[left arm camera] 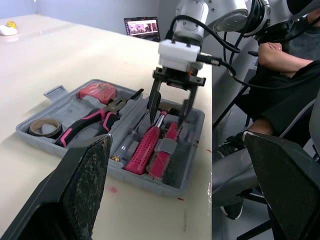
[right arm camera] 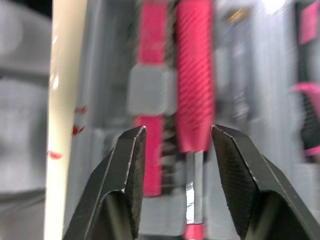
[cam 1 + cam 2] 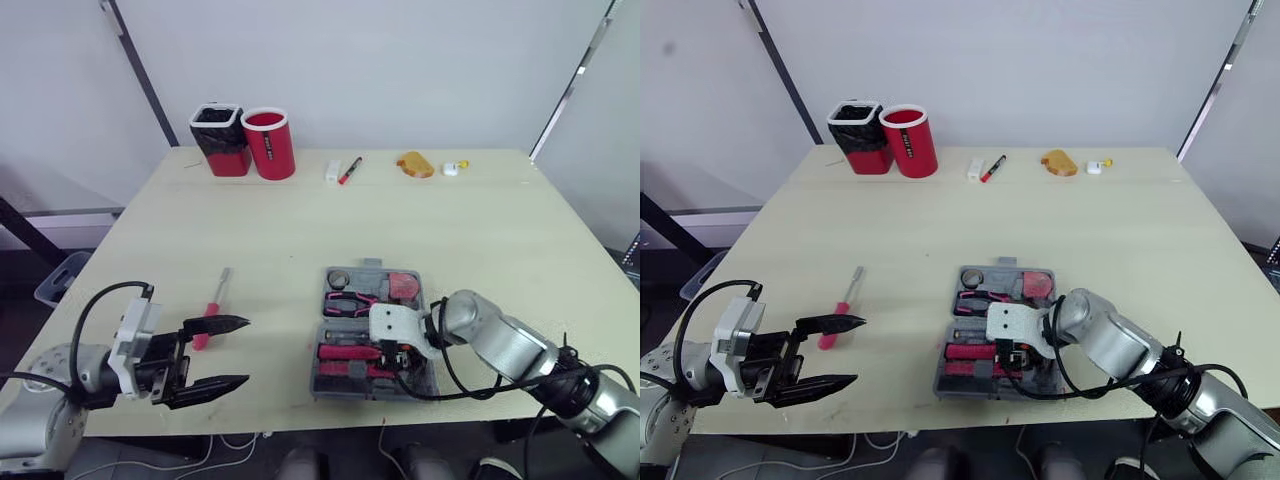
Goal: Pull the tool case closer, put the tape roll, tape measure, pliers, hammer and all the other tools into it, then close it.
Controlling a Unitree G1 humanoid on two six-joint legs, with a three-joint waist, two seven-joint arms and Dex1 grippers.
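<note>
Your right gripper (image 1: pixel 166 119) hangs with fingers parted astride the red-handled hammer (image 1: pixel 145 150) seated directly beneath it in the tool case (image 1: pixel 145 176), apparently to leave it in its slot, while your left gripper (image 3: pixel 245 351), spread wide, sits just beside the loose red screwdriver (image 3: pixel 212 308), ready to collect it.

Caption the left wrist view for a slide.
Open right gripper poised over a red-handled tool in the open tool case, beside the pliers, tape roll and tape measure already packed.
</note>
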